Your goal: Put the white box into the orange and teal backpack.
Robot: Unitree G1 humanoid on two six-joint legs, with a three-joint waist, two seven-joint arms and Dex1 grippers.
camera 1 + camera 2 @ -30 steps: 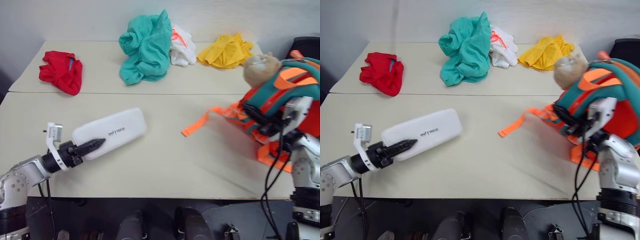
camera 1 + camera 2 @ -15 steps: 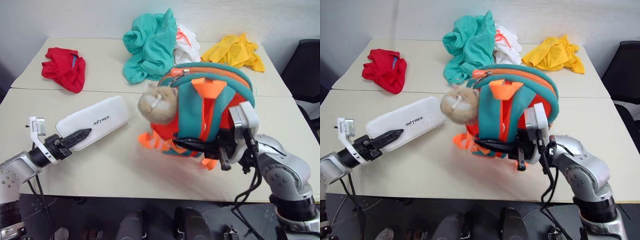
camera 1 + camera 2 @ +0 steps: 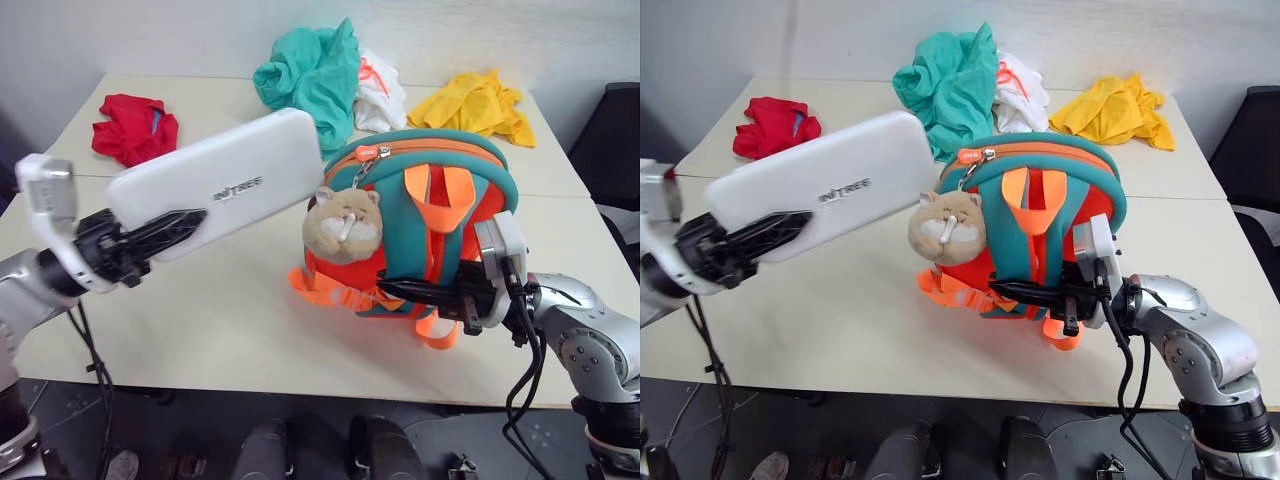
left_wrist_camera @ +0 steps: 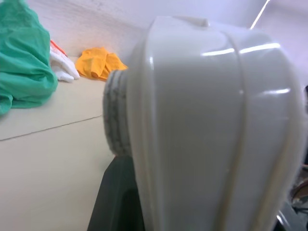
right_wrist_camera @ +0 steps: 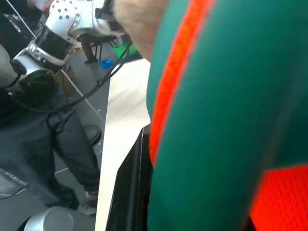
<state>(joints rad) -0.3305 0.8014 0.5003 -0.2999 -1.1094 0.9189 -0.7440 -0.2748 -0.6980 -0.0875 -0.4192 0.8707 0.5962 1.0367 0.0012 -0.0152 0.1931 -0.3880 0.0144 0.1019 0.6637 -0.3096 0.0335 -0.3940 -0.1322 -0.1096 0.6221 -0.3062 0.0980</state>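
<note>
The flat white rectangular box [image 3: 215,180], clamped in the left gripper [image 3: 165,232], is best aimed beyond its jaws at the zipped top of the orange and teal fabric backpack [image 3: 420,215], itself clamped by the right gripper [image 3: 420,293].

Bright even light, soft shadows, blurred wrist close-ups

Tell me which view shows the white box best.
Left eye view: the whole white box shows, lettering up, lifted off the table in the left gripper. Right eye view shows it nearly as well. Left wrist view shows just one blurred end.
</note>
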